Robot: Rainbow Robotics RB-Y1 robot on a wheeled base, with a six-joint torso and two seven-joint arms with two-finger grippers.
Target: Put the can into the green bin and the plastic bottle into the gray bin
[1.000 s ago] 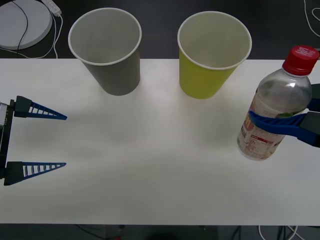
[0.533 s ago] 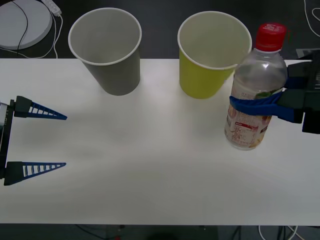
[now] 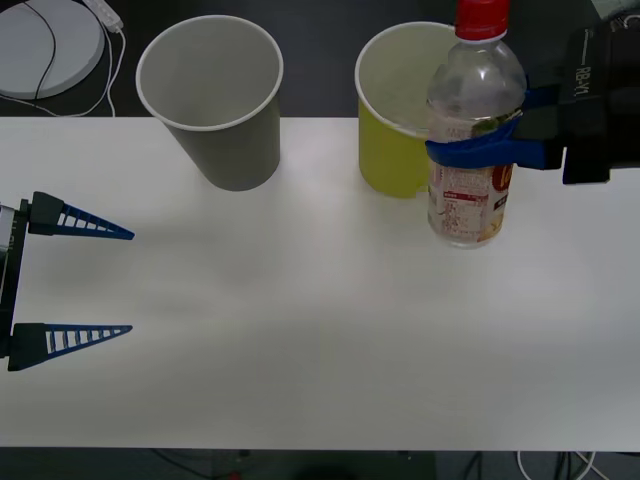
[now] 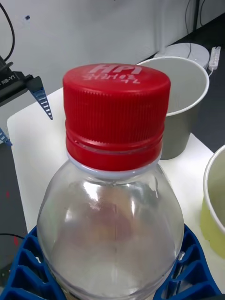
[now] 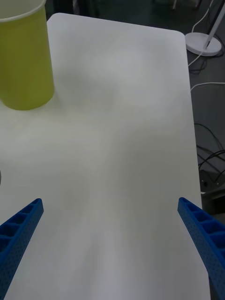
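My right gripper [image 3: 472,150] is shut on the plastic bottle [image 3: 466,205], a clear one with a red cap [image 4: 116,108] and an orange-red label. It holds the bottle upright, and in the front view the bottle overlaps the right side of the green bin [image 3: 392,150]. The gray bin [image 3: 215,100] stands to the left of the green one at the table's far edge. My left gripper [image 3: 132,282] is open at the left edge, well clear of both bins. In the right wrist view blue fingers [image 4: 26,269] hug the bottle [image 4: 117,225]. The can is out of view.
A white round disc [image 3: 45,45] with a cable lies beyond the table's back left corner. In the left wrist view bare white tabletop [image 5: 117,140] stretches to the green bin [image 5: 23,61], and a white stand base [image 5: 204,44] sits on the floor.
My right gripper has carried the bottle left and toward the back, from the table's right edge to the green bin. The left arm has not moved.
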